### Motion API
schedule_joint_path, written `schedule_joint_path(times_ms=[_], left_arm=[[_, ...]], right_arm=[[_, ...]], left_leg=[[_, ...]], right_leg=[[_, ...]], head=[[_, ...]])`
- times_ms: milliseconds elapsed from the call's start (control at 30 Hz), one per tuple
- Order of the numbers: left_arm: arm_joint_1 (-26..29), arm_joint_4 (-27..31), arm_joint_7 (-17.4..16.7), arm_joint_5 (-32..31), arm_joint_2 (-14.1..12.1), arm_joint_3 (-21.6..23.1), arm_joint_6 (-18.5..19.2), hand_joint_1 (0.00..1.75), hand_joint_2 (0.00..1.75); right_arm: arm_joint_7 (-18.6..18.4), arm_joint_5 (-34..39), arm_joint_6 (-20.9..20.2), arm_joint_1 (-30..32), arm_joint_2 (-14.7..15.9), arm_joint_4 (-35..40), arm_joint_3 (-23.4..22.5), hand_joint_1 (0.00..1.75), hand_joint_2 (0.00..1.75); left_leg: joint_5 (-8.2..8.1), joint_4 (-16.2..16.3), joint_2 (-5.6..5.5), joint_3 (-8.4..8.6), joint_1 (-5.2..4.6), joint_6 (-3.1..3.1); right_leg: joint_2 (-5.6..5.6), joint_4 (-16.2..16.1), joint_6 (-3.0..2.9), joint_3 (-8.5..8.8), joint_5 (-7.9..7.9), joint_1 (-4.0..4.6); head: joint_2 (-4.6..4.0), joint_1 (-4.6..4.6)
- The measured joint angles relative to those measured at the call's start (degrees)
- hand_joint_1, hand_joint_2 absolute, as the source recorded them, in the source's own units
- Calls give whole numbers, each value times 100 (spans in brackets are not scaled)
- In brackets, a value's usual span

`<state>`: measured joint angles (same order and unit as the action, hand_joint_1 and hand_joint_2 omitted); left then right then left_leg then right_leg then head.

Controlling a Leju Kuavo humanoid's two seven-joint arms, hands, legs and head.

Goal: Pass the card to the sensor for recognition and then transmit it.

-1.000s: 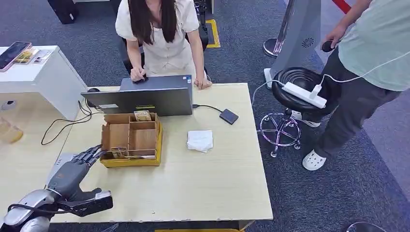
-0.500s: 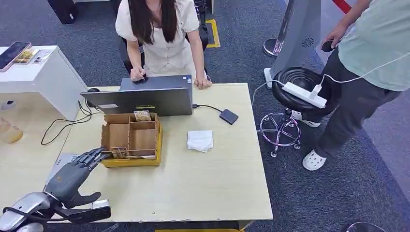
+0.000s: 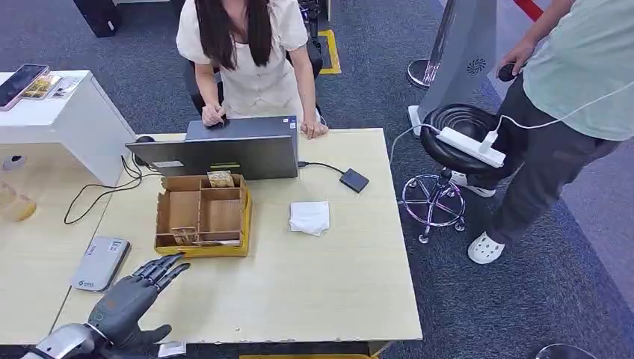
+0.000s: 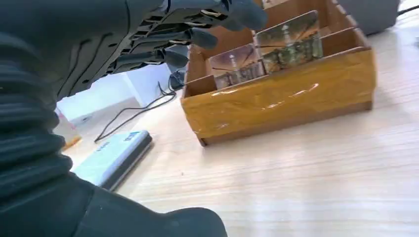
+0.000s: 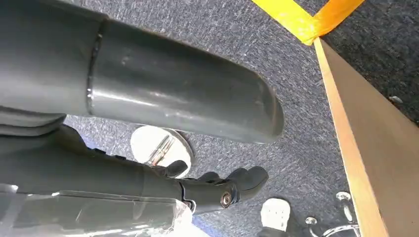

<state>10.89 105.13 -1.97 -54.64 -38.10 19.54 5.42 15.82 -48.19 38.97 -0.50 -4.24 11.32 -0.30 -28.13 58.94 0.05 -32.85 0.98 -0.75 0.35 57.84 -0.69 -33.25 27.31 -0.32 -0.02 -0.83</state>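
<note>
1. Head view first: the biggest thing I see is the pale wooden table (image 3: 314,292), with a grey laptop (image 3: 224,153) at its far edge and a person (image 3: 247,52) leaning over it from behind.
2. I can read no writing anywhere. The silver-grey sensor (image 3: 100,262) near the table's left edge carries a small blue mark at each end, too small for me to make out. In the left wrist view the same sensor (image 4: 114,156) shows blue print that stays blurred.
3. The cardboard box (image 3: 202,217), with yellow tape around its base, sits just in front of the laptop. It is divided into compartments.
4. My left hand (image 3: 134,299) hovers low over the table, in front of the box and just beside the sensor. Its fingers are spread, pointing toward the box, and it holds nothing. I cannot tell whether it touches the tabletop.
5. My right hand (image 5: 217,190) hangs beside the table's edge above the carpet, its dark fingers extended. It grips nothing.
6. A folded white cloth (image 3: 309,218) lies right of the box, and a small dark device (image 3: 354,180) is cabled to the laptop.
7. The cards (image 4: 267,57) stand upright in the box's nearest compartment: glossy, with a greenish-brown printed picture. In the head view they (image 3: 185,237) are at the near left corner.
</note>
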Motion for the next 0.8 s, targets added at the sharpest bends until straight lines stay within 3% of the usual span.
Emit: schedule_joint_path(times_ms=[400,800], left_arm=[[-81,70,-131,271,190,188,-72,0,175],[-330,2,-181,147,763,190,-310,0,175]], right_arm=[[7,-102,0,20,-2,2,-98,0,0],[5,-256,0,27,-46,4,-238,0,0]], left_leg=[[0,0,-1,1,0,0],[0,0,0,1,-1,0]], right_leg=[[-1,0,0,1,0,0],[-1,0,0,0,0,-1]], head=[[0,2],[0,0]])
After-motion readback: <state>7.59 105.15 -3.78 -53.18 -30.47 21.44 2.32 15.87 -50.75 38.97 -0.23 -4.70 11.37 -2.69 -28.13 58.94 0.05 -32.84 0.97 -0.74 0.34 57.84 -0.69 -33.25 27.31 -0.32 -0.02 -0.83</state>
